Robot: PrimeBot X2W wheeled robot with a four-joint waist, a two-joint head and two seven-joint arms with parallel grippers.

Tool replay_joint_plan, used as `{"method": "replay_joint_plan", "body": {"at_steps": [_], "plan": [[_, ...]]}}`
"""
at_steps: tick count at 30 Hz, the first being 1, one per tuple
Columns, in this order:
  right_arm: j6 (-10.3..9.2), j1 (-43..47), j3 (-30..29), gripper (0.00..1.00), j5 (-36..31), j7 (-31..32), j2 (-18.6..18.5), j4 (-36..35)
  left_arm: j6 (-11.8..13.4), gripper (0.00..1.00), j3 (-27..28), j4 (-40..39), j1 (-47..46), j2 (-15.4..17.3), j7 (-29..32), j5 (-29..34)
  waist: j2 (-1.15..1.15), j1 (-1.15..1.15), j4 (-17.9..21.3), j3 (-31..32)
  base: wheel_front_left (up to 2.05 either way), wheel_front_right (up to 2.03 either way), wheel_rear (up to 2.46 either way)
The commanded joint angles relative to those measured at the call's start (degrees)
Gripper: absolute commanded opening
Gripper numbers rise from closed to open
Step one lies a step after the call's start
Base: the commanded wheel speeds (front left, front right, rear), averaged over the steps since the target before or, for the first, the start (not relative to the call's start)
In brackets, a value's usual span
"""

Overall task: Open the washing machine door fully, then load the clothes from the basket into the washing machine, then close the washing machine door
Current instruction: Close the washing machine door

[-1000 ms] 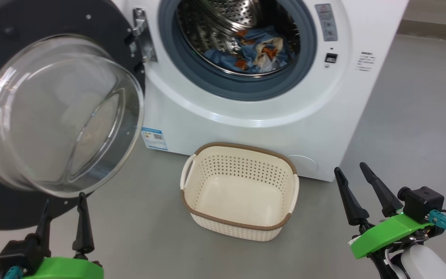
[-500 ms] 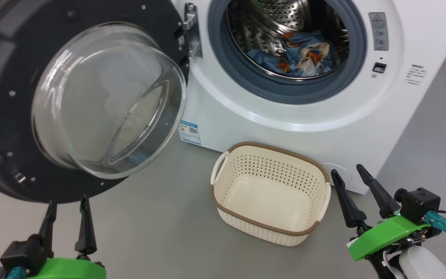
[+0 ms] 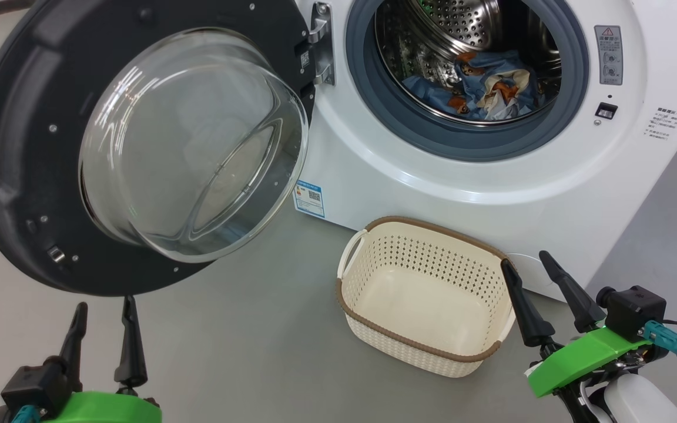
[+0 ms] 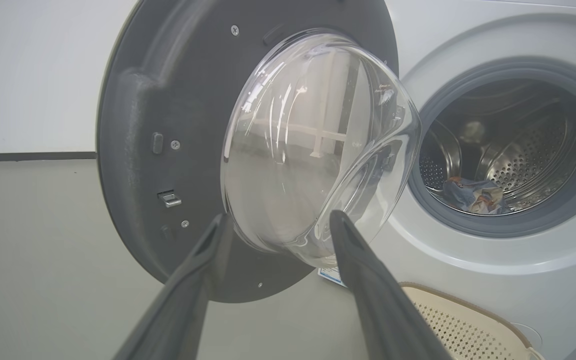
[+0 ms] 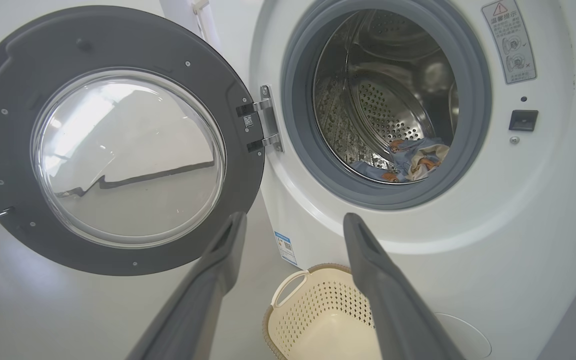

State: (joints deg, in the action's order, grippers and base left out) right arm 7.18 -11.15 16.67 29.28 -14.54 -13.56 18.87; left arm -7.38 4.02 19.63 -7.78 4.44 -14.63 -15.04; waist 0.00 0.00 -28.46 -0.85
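The washing machine point(image 3: 491, 194) stands with its door point(image 3: 21, 147) swung wide open to the left, glass bowl facing me. The clothes point(image 3: 485, 88) lie in the steel drum, blue with orange figures. The cream basket point(image 3: 426, 294) sits on the floor before the machine with nothing in it. My left gripper point(image 3: 103, 308) is open at the lower left, just below the door's rim, holding nothing. My right gripper point(image 3: 526, 267) is open at the lower right, beside the basket's right end. The door point(image 4: 168, 150) and the clothes point(image 4: 473, 195) show beyond the left fingers point(image 4: 368, 280). Door point(image 5: 118, 150), drum clothes point(image 5: 413, 162) and basket point(image 5: 318, 320) show past the right fingers point(image 5: 378, 280).
Grey floor point(image 3: 244, 352) spreads around the basket and under the door. A blue label point(image 3: 309, 200) sits low on the machine's front. The door hinge point(image 3: 322, 44) is at the opening's left side. A white wall with a dark skirting point(image 4: 28, 156) runs behind the door.
The head camera has turned left, so the machine, door and basket have shifted right in the picture. Both grippers stay open in about the same places.
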Motion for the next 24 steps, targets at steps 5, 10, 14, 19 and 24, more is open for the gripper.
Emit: {"method": "replay_joint_plan", "body": {"at_steps": [5,10,14,19,24], "plan": [[0.31,-0.64,1.74,1.00,1.08,-0.46,-0.93,-1.02,-0.11,1.00,1.78,-1.11,-0.06,1.23,-0.37,0.06,0.00,0.00,0.29,-0.03,0.00,0.00,0.00],[0.31,-0.72,1.99,1.00,1.32,-0.46,-1.17,-0.80,-0.11,1.00,1.59,-1.13,-0.01,1.21,-0.37,0.07,0.00,0.00,0.56,0.09,0.00,0.00,0.00],[0.31,-0.66,2.12,1.00,1.58,-0.46,-1.33,-0.71,-0.11,1.00,1.40,-1.15,0.07,1.19,-0.37,0.21,0.00,0.00,0.73,0.42,0.00,0.00,0.00],[0.31,-0.48,2.29,1.00,1.81,-0.46,-1.44,-0.79,-0.11,1.00,1.20,-1.19,0.03,1.37,-0.37,0.34,0.00,0.00,0.81,0.71,0.00,0.00,0.00],[0.31,-0.29,2.35,1.00,1.83,-0.46,-1.33,-0.82,-0.11,1.00,1.10,-1.21,0.18,1.45,-0.37,0.32,0.00,0.00,0.84,0.95,0.00,0.00,0.00]]}}
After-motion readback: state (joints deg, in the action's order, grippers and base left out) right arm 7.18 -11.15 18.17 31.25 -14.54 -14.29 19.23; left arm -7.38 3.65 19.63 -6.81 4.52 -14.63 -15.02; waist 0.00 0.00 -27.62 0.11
